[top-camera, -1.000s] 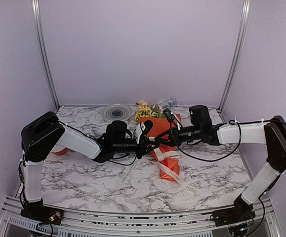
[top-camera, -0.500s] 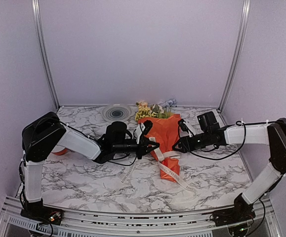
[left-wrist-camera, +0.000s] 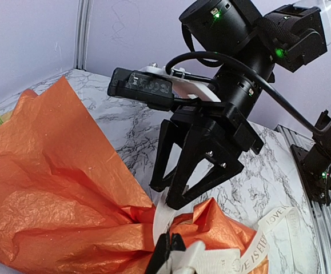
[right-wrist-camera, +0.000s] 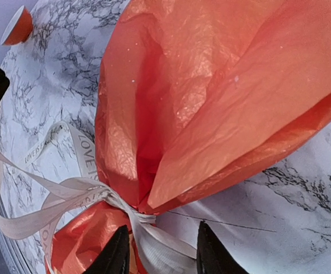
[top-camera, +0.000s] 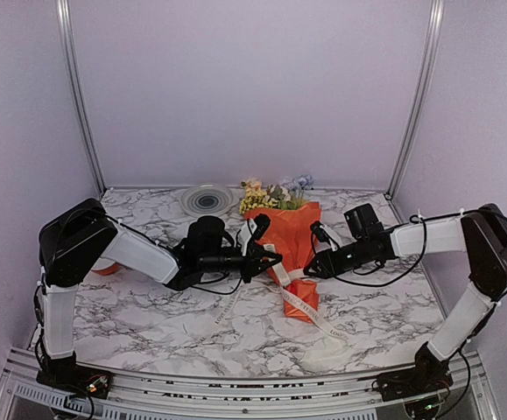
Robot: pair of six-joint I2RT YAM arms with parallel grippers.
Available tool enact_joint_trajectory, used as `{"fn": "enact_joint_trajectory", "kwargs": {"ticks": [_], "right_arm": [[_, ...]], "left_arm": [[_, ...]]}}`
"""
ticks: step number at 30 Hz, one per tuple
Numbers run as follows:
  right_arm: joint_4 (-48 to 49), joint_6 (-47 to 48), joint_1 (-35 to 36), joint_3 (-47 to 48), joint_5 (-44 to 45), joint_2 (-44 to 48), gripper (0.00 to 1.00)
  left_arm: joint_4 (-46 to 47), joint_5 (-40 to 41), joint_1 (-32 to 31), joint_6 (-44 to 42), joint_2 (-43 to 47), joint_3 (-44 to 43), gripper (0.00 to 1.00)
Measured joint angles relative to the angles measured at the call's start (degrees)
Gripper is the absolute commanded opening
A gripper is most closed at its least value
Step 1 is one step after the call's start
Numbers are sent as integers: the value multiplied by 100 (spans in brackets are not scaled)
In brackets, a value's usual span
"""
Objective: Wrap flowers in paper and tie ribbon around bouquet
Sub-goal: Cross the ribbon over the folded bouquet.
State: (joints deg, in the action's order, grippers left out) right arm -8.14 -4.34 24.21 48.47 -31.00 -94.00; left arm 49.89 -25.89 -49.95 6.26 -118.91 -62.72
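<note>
Top external | bouquet (top-camera: 293, 238) axis near-far, flowers (top-camera: 271, 193) far | left end effector (top-camera: 274, 257) pinches ribbon (top-camera: 299, 301) | right end effector (top-camera: 311, 270) spread

Your marbled table (top-camera: 148, 315) carries the bouquet (top-camera: 292, 232) lying near its middle, blossoms toward the back wall. You'll see the ribbon (top-camera: 327, 325) trailing from it across the near surface, a round disc (top-camera: 206, 200) at the back edge, and an orange object (top-camera: 104, 267) at far left, partly hidden.
</note>
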Motion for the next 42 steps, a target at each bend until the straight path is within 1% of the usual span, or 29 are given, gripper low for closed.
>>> {"fn": "enact_joint_trajectory", "kwargs": {"ticks": [2, 3, 5, 7, 14, 19, 21, 23, 25, 26, 27, 28, 31, 33, 35, 38, 39, 42], "right_arm": [[0, 9, 0, 0, -22, -11, 15], [0, 35, 2, 0, -37, -15, 10], [-4, 20, 2, 0, -76, -20, 4], [-4, 22, 2, 0, -122, -20, 0], [-11, 11, 2, 0, -413, 109, 0], [7, 7, 9, -114, -765, 564, 0], [33, -2, 15, -195, -874, 702, 0], [44, -13, 22, -286, -968, 778, 0], [48, -17, 31, -356, -1038, 780, 0], [48, -24, 33, -382, -1067, 780, 0], [59, -35, 33, -407, -1099, 780, 0], [63, -44, 33, -417, -1121, 780, 0], [87, -79, 33, -433, -1169, 780, 0], [103, -103, 33, -433, -1200, 780, 0], [116, -118, 33, -433, -1204, 780, 0], [127, -127, 33, -433, -1204, 780, 0], [125, -127, 33, -433, -1204, 780, 0], [125, -129, 33, -433, -1202, 780, 0]], "left_arm": [[0, 0, 0, 0, 0, 0, 0], [0, 0, 0, 0, 0, 0, 0], [0, 0, 0, 0, 0, 0, 0], [2, 0, 0, 2, 0, 0, 0], [4, 114, 4, 149, -31, 0, 0], [37, 501, 74, 645, -201, 0, 1], [35, 658, 133, 826, -273, 0, 8], [28, 782, 166, 953, -293, 0, 12], [-15, 935, 199, 1069, -293, -13, 19], [-44, 1021, 212, 1143, -293, -20, 24], [-70, 1113, 229, 1220, -293, -20, 30], [-98, 1191, 240, 1279, -293, -22, 40], [-275, 1432, 275, 1462, -293, -26, 59], [-409, 1624, 304, 1622, -293, -33, 65], [-492, 1816, 358, 1770, -293, -28, 67], [-529, 2131, 509, 2094, -286, 66, 68], [-531, 2212, 557, 2168, -275, 109, 66], [-452, 2472, 678, 2177, -109, 437, 55]]}}
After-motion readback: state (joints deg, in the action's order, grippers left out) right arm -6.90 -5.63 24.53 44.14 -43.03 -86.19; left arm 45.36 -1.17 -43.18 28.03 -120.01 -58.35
